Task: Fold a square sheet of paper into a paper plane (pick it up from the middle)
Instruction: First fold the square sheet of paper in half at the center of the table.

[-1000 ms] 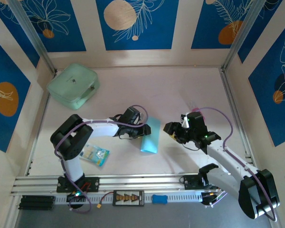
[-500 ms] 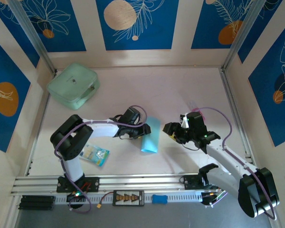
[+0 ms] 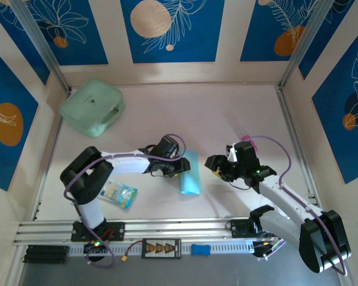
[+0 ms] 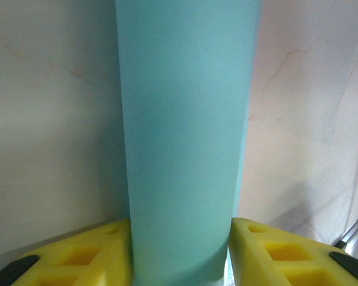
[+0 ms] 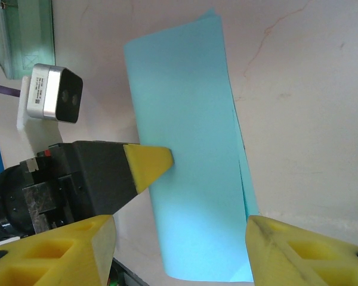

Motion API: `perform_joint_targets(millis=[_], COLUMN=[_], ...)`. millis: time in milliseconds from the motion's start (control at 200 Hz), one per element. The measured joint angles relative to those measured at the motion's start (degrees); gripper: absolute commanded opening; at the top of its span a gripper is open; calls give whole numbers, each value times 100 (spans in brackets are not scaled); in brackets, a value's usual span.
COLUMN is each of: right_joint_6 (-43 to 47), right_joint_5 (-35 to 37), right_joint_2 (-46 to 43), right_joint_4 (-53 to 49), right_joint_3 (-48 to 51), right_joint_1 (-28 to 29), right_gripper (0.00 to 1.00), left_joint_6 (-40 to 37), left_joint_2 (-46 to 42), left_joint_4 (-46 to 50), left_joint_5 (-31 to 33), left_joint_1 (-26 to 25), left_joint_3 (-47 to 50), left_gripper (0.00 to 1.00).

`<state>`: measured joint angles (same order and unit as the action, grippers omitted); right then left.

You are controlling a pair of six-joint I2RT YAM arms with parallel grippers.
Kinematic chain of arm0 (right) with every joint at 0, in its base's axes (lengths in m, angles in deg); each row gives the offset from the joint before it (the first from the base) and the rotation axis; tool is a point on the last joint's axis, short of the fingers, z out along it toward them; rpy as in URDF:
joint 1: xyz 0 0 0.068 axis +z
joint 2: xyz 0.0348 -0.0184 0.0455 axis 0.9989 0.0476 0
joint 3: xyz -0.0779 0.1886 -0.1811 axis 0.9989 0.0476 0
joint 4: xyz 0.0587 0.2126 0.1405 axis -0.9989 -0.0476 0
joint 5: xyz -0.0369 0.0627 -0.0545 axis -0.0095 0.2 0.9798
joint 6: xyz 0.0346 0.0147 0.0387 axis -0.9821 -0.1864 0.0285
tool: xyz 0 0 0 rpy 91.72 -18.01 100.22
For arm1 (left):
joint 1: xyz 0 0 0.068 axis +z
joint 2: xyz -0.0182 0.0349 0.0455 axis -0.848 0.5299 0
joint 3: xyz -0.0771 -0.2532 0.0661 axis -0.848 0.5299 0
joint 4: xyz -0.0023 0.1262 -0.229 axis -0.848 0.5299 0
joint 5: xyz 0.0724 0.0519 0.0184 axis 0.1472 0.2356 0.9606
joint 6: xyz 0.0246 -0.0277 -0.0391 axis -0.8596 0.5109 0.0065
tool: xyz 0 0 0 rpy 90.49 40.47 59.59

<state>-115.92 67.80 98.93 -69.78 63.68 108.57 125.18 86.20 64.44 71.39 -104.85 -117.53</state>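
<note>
1. In the left wrist view the square sheet of paper (image 4: 185, 137) runs off top and bottom (both ends unseen).
2. The left gripper (image 4: 180, 253) is cropped by the bottom edge; whether it pinches the sheet is unclear.

A robot lab cell: blue leaf-printed wall panels (image 3: 173, 30) and silver aluminium frame rails (image 3: 167, 226) are enclosing a pale tabletop (image 3: 215, 119).

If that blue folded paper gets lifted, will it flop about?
Probably floppy: the light-blue folded paper sheet bows in a curve rather than lying flat. Likely very light, and its thin layers gape along one edge, so it is easily creased.
</note>
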Motion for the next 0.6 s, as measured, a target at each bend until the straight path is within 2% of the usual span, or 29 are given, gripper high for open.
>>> perform_joint_targets(millis=[395, 600], right_joint_6=[0, 105], right_joint_5=[-92, -205], right_joint_2=[201, 378], right_joint_4=[94, 157], right_joint_3=[0, 0], right_joint_1=[0, 2], right_gripper=[60, 49], left_joint_6=[-175, -393], left_joint_2=[129, 201], left_joint_4=[378, 531], left_joint_5=[122, 264], left_joint_1=[0, -13], left_joint_3=[-236, -321], left_gripper=[51, 57])
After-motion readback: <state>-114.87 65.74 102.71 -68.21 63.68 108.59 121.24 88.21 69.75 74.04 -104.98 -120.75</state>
